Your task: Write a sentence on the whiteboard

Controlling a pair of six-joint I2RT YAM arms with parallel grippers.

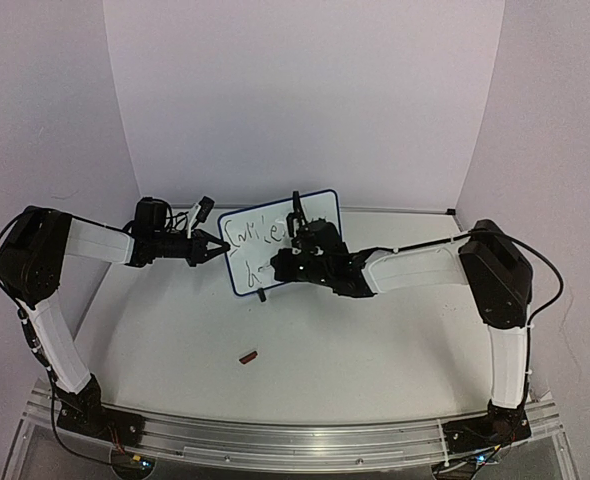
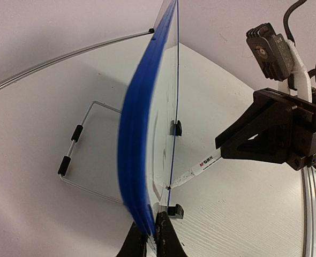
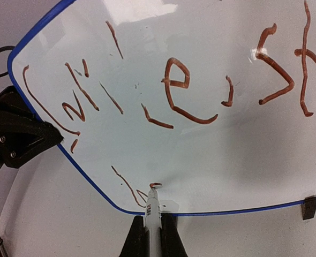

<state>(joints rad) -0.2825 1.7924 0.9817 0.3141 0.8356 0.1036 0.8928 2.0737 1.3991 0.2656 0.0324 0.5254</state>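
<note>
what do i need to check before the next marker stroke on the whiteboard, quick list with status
1. Left gripper shut on the edge of the whiteboard: ok.
2. Right gripper shut on the marker: ok.
3. Marker tip touching the writing surface: ok.
4. Bare board to the right of the tip for more letters: ok.
5. Sentence finished: not ok, the lower line has only a few strokes.
6. Ink left in the marker: cannot tell.
</note>
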